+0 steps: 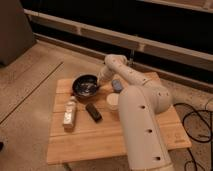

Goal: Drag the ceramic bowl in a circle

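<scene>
- Placement: the ceramic bowl (84,88) is seen on the far left part of the wooden table (100,139), upright, with its glossy inside facing up; only whitish specks can be made out inside it
- Gripper (100,79): it is found at the bowl's right rim, at the end of the white arm (145,117) that reaches over from the right; the jaws are clenched, and they are judged to be pinching that rim, one finger inside the wall and one outside, though the contact itself is too small to be confirmed
- Neighbours: a white cup (113,102) is set near the bowl on its right front side; a dark block (93,111) and a small bottle (70,115) are laid in front of it, near but apart
- Handling, as judged: the bowl is taken to be stiff, fairly heavy for its width and brittle; its glaze is expected to be slippery under a pinch, so a firm hold low on the rim wall is advised rather than at the very lip
- Sliding: the base is expected to slide on the wood with some friction; a rim hold on one side may let the bowl pivot or tip, so a low, level pull is suggested
- Risk: a wide circle is judged likely to knock the cup or the block; a tight circle towards the bare far side is preferred
</scene>
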You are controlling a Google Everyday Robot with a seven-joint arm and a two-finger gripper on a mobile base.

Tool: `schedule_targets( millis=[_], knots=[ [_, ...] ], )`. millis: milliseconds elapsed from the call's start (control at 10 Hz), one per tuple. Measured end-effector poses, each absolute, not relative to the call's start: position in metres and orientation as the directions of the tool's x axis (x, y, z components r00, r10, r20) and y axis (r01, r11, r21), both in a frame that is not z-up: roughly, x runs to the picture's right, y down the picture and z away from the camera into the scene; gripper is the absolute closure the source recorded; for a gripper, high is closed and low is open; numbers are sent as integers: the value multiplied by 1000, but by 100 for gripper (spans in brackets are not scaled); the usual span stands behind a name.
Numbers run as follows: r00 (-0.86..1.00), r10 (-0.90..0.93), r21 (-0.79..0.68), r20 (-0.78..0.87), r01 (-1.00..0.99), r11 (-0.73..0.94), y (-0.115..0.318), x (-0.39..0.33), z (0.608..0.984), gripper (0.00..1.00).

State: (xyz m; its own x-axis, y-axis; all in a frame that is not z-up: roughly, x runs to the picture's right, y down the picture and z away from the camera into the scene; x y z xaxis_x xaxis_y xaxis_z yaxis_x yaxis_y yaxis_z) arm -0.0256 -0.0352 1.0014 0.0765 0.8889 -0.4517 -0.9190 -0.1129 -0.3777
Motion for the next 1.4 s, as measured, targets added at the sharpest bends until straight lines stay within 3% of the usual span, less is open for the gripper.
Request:
schedule_targets(
  millis=[300, 600, 1000, 1400],
  knots=[
    [139, 918, -414, -372, -910, -30, -41, -23, 964, 100],
    [177, 918, -413, -355, -911, 16, -20, -17, 944, 100],
    [140, 887, -371, -440, -928, -38, 11, -1, 960, 100],
    [54, 864, -302, -500, -946, -116, 9, 37, 982, 100]
  ],
)
